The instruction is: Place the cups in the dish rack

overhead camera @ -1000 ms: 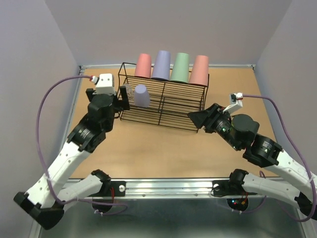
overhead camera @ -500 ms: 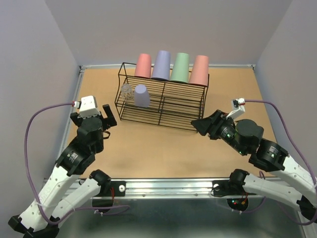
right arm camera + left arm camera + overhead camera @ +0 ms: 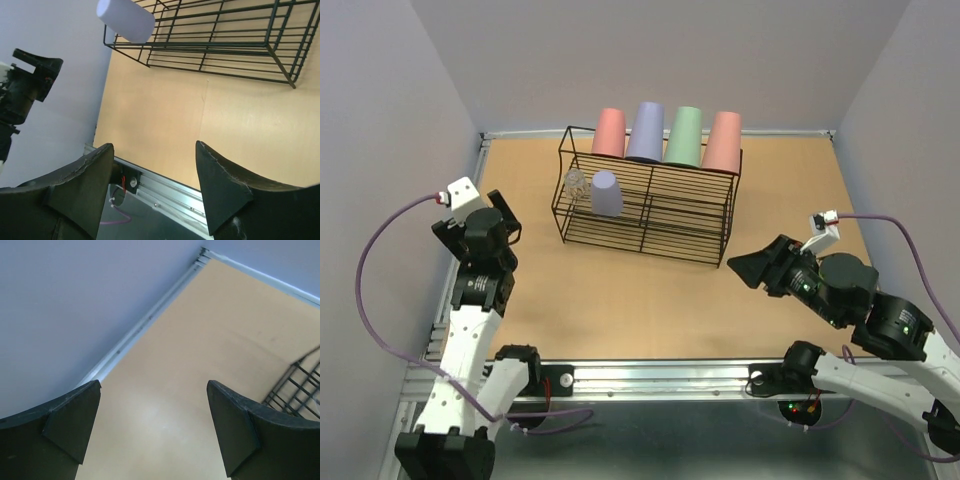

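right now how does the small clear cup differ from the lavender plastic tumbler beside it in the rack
The small clear cup is see-through and much smaller; the lavender plastic tumbler is opaque and taller. The clear cup sits left of the tumbler. Both stand at the left end of the black wire rack, on its lower tier.
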Controlling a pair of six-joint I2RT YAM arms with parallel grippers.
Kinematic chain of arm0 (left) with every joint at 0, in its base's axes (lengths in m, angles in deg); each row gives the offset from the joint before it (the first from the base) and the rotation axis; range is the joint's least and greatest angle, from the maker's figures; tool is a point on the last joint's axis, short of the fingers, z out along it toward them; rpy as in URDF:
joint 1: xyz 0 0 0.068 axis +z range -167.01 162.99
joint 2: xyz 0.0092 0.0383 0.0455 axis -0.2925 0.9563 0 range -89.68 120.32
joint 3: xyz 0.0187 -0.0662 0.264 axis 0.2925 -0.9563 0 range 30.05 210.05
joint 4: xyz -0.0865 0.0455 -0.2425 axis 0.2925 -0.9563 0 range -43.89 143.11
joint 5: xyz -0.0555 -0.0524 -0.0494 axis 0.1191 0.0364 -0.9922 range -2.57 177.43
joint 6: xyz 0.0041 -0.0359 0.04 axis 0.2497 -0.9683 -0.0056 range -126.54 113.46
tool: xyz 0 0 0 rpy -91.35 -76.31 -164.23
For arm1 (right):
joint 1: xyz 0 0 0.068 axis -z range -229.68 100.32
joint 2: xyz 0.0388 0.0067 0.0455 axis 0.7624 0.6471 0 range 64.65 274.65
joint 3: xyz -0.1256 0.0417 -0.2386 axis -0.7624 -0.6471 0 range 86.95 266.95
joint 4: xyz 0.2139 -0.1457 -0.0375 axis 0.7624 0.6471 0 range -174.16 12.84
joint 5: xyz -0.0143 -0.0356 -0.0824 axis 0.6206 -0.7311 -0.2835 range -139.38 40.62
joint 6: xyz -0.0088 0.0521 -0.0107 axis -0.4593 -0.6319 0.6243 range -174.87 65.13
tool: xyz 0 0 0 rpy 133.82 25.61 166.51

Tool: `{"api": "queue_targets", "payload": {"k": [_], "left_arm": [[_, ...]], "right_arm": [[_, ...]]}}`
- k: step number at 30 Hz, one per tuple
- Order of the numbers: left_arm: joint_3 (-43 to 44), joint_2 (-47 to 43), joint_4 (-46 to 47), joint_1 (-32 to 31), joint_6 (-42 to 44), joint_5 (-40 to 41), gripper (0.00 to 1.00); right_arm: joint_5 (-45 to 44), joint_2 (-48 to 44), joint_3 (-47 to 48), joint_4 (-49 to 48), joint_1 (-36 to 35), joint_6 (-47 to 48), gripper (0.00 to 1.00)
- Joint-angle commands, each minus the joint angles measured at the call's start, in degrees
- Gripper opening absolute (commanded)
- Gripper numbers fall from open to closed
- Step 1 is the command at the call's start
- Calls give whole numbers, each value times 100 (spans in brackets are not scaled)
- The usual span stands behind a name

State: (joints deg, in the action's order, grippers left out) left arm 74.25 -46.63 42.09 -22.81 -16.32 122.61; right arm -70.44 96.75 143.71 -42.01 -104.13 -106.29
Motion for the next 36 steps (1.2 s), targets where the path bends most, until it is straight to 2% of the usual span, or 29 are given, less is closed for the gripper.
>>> {"api": "queue_targets", "payload": {"k": [1, 5, 10, 16, 19, 20, 21, 23, 25, 28, 29, 31, 32, 36], "left_arm": [[-605, 265, 1206, 360, 310, 41, 99], [-1185, 519, 1840, 1097, -478, -63, 99], [-1949, 670, 3077, 1248, -771, -239, 99], [-2802, 1187, 5606, 1248, -833, -810, 99], [-3146, 1888, 6635, 1248, -736, -1048, 96], [-3190, 2022, 6857, 1257, -710, -1066, 96], [-2973, 2102, 6659, 1257, -744, -1127, 95], [-3040, 2488, 7489, 1239, -551, -1372, 94], [-2962, 2716, 7947, 1248, -447, -1593, 94], [-2794, 3147, 8150, 1248, -314, -1584, 94], [-2838, 3357, 8656, 1248, -253, -1645, 95], [-2593, 3289, 8040, 1248, -147, -1944, 95], [-2697, 3376, 8568, 1248, -69, -2049, 94], [-3013, 3306, 9020, 1135, 125, -2252, 94]], "right_arm": [[-258, -177, 459, 504, -21, -149, 72], [-259, -178, 775, 733, -30, -246, 72], [-249, -2, 1267, 1347, -21, -281, 72], [-434, 139, 1733, 2050, -21, -342, 77], [-530, 297, 1961, 2367, -30, -509, 77], [-548, 341, 2006, 2429, -30, -536, 77], [-618, 367, 2041, 2525, -30, -571, 78], [-680, 438, 2121, 2570, -21, -589, 78], [-776, 499, 2147, 2605, -30, -589, 79], [-830, 604, 2182, 2588, -21, -562, 80], [-838, 648, 2200, 2579, -21, -536, 80], [-882, 771, 2252, 2509, -21, -527, 81], [-882, 780, 2270, 2474, -30, -527, 81], [-1032, 789, 2253, 2280, -30, -527, 82]]}}
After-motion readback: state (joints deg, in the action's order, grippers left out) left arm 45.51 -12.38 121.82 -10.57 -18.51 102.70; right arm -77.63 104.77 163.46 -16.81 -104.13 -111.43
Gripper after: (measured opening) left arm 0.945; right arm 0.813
